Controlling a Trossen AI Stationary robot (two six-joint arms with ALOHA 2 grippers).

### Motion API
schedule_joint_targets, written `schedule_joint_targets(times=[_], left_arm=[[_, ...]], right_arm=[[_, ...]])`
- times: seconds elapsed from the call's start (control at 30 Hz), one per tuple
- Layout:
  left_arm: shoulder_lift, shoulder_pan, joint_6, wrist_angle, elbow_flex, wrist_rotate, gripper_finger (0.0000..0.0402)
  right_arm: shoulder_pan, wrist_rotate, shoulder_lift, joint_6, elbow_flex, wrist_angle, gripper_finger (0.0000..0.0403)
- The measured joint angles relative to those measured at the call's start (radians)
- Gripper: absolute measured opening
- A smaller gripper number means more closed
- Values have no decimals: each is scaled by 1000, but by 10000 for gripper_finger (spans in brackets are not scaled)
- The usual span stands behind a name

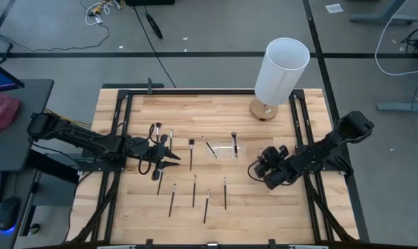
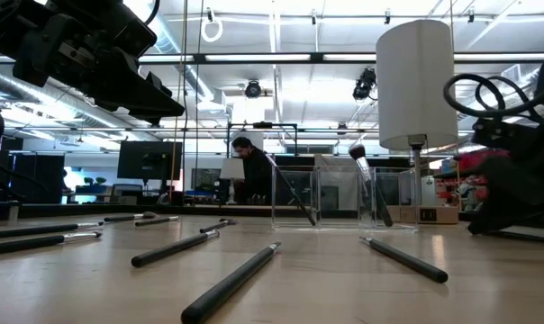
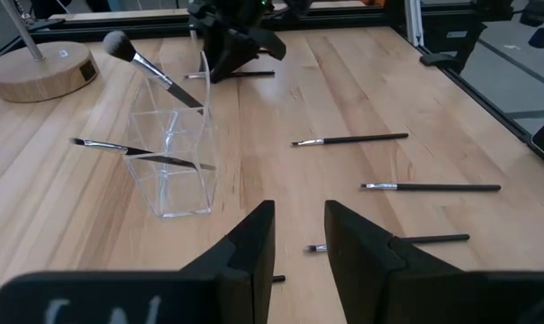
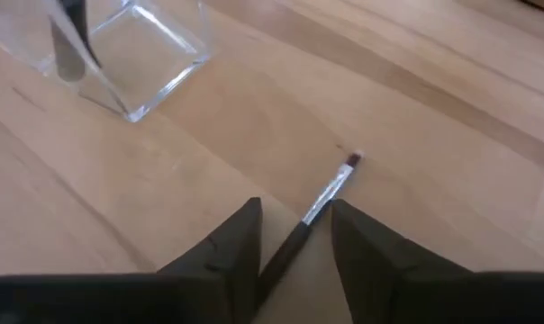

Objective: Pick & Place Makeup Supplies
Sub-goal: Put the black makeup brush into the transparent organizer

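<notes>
A makeup brush [image 4: 333, 187] is seen lying between the open fingers of the right gripper [image 4: 294, 211], pointing away from it at a slant.

Bright and even on the counter [image 1: 216, 111], with soft, small shadows. Lit from long ceiling lights [image 2: 281, 18] far behind, a bit glary. Sharp from above; blurry close up in the right wrist view.
</notes>
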Motion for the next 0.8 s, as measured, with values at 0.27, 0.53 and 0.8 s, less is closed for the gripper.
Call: schedule_joint_targets(times=[0.27, 0.53, 0.8], left_arm=[[0, 0, -1, -1, 0, 0, 101], [0, 0, -8, -5, 0, 0, 101], [0, 0, -8, -8, 0, 0, 101]], right_arm=[[4, -16, -2, -16, -22, 17, 75], [26, -9, -3, -74, -44, 23, 9], [29, -9, 4, -121, -6, -10, 6]])
